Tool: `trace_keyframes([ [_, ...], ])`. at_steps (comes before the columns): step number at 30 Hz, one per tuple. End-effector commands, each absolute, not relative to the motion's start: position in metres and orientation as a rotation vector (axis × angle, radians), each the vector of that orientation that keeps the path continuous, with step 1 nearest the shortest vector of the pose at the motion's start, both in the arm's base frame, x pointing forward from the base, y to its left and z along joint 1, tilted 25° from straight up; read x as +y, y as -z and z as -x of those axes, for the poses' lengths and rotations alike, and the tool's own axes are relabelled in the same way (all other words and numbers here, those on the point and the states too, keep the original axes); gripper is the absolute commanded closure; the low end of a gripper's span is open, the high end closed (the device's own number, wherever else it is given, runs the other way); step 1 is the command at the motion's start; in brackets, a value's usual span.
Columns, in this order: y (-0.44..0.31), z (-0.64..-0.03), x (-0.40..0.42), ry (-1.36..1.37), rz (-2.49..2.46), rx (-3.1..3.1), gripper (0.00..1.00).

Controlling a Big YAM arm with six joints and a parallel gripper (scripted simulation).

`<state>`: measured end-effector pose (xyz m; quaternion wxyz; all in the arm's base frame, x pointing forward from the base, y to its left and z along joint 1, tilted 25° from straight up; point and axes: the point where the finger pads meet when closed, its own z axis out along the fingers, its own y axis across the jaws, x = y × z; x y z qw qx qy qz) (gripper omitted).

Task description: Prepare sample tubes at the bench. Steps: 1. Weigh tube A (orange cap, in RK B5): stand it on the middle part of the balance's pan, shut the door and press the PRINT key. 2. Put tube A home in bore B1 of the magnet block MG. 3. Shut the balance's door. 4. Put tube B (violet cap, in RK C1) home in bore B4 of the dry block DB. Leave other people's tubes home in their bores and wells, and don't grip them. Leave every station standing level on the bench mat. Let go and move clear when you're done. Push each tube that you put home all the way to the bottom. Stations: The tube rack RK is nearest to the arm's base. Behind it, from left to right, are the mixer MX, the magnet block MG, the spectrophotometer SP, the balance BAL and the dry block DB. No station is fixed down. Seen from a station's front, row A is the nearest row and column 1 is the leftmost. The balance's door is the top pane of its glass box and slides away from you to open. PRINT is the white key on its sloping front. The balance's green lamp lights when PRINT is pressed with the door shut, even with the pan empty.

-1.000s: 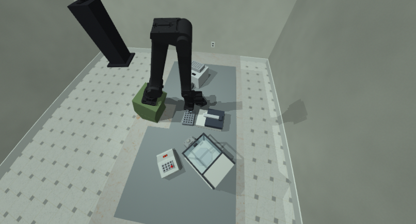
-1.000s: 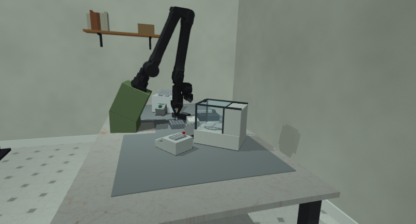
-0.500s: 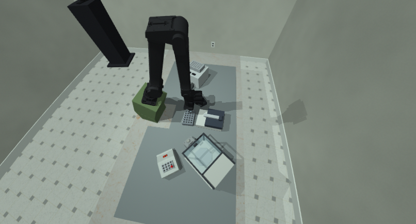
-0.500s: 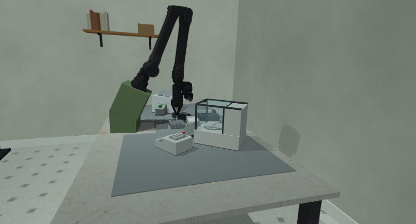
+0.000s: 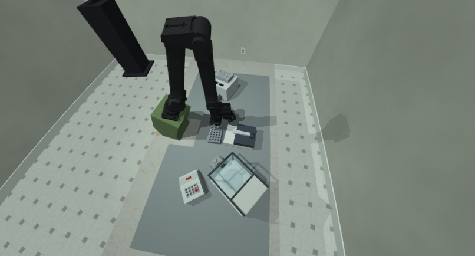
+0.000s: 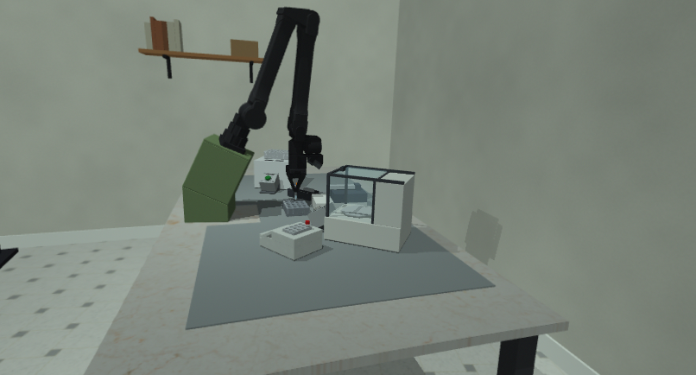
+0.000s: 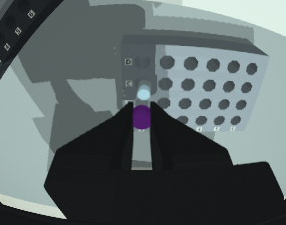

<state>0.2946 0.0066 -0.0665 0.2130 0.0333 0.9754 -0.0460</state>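
My gripper [image 7: 141,109] [image 6: 297,193] [image 5: 215,122] is shut on the violet-capped tube B [image 7: 141,119], close above the tube rack. The tube's pale lower end shows beyond the cap near hole C1; whether it is clear of the hole I cannot tell. The grey tube rack [image 7: 260,59] [image 5: 215,134] [image 6: 295,206] has many open holes, and its left columns lie in shadow. A small orange spot shows between the fingers in the exterior view; what it belongs to is unclear. The balance [image 5: 250,196] [image 6: 363,234] has its top pane apparently over the glass chamber. No lit green lamp is visible on the balance.
A white and navy instrument [image 5: 245,137] stands beside the rack. A dark block with numbered holes [image 7: 18,30] is at the wrist view's upper left. A white box with a well block [image 5: 227,88] [image 6: 262,170] stands farther off. A white keypad device [image 5: 193,187] [image 6: 292,243] is near the balance.
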Motion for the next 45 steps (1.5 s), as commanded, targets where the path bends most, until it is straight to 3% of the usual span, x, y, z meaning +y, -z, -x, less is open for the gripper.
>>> trace_keyframes([
  [1, 0.064, -0.295, 0.006, 0.129, -0.096, 2.701, 0.91],
  [45, 0.053, -0.289, 0.018, 0.127, -0.095, 2.702, 0.91],
])
